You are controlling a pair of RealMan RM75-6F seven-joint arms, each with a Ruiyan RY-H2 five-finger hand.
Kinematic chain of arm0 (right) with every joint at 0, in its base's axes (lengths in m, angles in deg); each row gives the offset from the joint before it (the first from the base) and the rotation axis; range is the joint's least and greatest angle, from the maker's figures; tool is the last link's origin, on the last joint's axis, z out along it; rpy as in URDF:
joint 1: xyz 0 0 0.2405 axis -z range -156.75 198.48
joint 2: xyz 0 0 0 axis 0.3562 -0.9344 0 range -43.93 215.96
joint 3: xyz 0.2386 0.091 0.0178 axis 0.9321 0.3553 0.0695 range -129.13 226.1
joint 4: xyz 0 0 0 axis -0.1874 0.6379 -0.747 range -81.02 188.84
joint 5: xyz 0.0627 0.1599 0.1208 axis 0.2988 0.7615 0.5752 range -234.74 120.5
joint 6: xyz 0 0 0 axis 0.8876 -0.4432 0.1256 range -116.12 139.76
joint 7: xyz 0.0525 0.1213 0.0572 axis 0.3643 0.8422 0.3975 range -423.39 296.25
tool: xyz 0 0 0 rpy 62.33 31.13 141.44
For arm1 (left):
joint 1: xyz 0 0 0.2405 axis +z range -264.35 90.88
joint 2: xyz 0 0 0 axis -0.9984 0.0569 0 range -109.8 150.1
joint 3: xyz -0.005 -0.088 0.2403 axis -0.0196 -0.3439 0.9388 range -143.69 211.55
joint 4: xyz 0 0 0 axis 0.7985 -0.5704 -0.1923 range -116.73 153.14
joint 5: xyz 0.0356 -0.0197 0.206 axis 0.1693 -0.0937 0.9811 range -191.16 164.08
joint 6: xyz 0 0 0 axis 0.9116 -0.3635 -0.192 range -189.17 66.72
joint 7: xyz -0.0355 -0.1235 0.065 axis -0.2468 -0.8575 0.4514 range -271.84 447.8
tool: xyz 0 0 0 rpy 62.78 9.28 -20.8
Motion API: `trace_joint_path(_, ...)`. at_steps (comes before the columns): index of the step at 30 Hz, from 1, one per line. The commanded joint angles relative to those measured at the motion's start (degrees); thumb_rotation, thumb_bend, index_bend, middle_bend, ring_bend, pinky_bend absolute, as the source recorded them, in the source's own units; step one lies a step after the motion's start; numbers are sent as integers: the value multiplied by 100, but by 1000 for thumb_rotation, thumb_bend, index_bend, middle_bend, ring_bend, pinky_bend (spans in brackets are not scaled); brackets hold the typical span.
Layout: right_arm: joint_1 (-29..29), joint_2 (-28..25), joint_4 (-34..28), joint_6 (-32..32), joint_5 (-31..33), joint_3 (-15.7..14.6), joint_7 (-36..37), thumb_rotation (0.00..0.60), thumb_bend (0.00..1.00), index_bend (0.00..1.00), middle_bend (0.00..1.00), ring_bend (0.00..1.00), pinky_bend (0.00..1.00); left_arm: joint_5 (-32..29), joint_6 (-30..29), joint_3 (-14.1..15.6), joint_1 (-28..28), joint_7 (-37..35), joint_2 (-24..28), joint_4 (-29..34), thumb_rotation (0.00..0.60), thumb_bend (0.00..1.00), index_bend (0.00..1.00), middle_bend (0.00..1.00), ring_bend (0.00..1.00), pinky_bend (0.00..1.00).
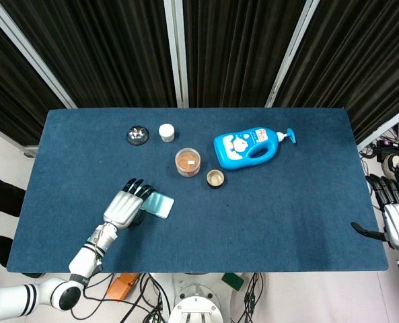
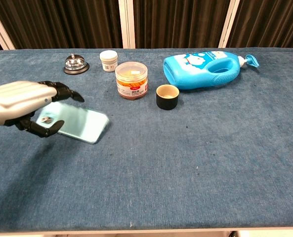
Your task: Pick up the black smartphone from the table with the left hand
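The smartphone shows its pale teal back, tilted and lifted just off the blue table at the front left. My left hand holds it at its left end, fingers over the top and thumb beneath. In the chest view the smartphone sticks out to the right of the left hand, with a shadow under it. Its black screen is hidden. My right hand hangs off the table's right edge, fingers spread and holding nothing.
A call bell and a small white jar stand at the back left. A clear jar with orange contents, a black cup and a blue bottle lying on its side sit behind the phone, toward the middle.
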Motion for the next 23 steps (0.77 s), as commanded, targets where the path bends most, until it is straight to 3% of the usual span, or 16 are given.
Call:
trace_joint_path(1, -1, 0, 7, 3, 6, 6, 3, 600, 228, 31, 107, 0, 0, 153, -242, -29, 95, -245, 91, 116, 600, 520, 138, 110, 28, 1)
trace_joint_path(6, -10, -21, 39, 45, 31, 12, 34, 600, 229, 31, 107, 0, 0, 436, -1119, -84, 543, -751, 515, 341, 600, 459, 138, 110, 28, 1)
trace_joint_path(12, -46, -76, 26, 100, 0, 10, 52, 600, 229, 30, 107, 0, 0, 561, -2464, -66, 1442, -1411, 1118, 402, 600, 188, 138, 110, 33, 1)
trace_joint_path(18, -69, -76, -62, 80, -96, -10, -1, 600, 228, 31, 107, 0, 0, 699, -3088, 349, 2223, -1844, 1816, 505, 600, 148, 138, 110, 33, 1)
trace_joint_path(23, -58, -49, -157, 51, -112, -20, -120, 600, 229, 31, 107, 0, 0, 957, -3510, 585, 2688, -2077, 2098, 514, 600, 148, 138, 110, 34, 1)
